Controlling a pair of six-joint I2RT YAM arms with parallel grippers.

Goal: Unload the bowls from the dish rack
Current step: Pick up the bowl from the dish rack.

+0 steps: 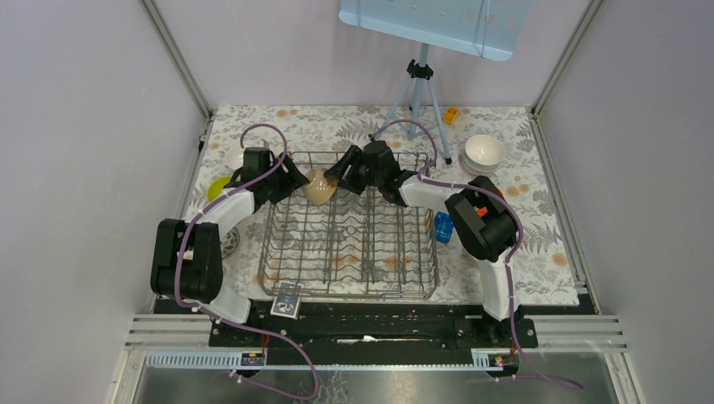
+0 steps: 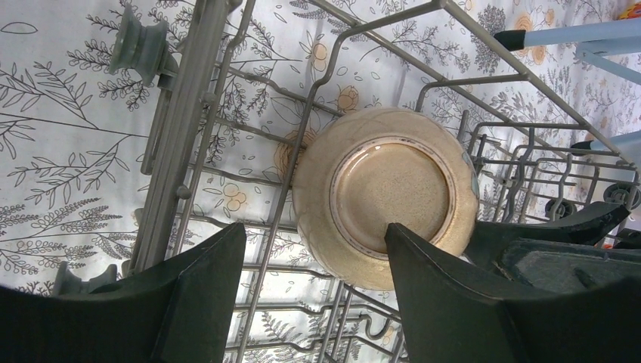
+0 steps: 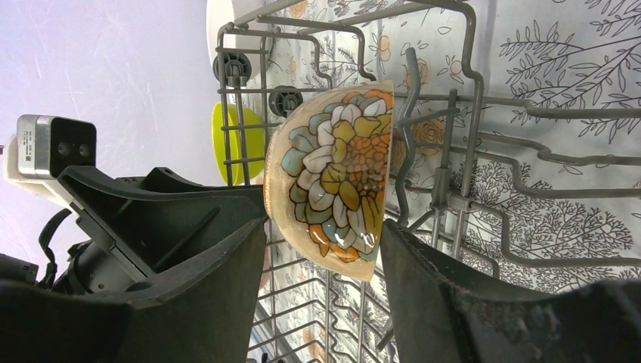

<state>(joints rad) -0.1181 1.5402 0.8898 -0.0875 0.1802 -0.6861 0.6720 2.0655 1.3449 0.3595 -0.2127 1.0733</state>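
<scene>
Currently beige bowl [image 3: 332,174] inside right claw [image 3: 323,228], grip unclear; left claw [image 2: 314,228] spread, facing bowl's base.

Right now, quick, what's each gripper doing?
Left gripper: open, holding nothing, by the beige bowl.
Right gripper: jaws straddle that bowl; whether it grips cannot be told.

Far left in the dish rack [image 1: 345,296] stands a bowl [image 1: 320,187] — stacked bowls [image 1: 484,153] sit right of the rack.

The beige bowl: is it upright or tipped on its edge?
Tipped on its edge: the beige bowl stands in the dish rack; one wrist view faces its foot ring, the other its flowered outside.
</scene>
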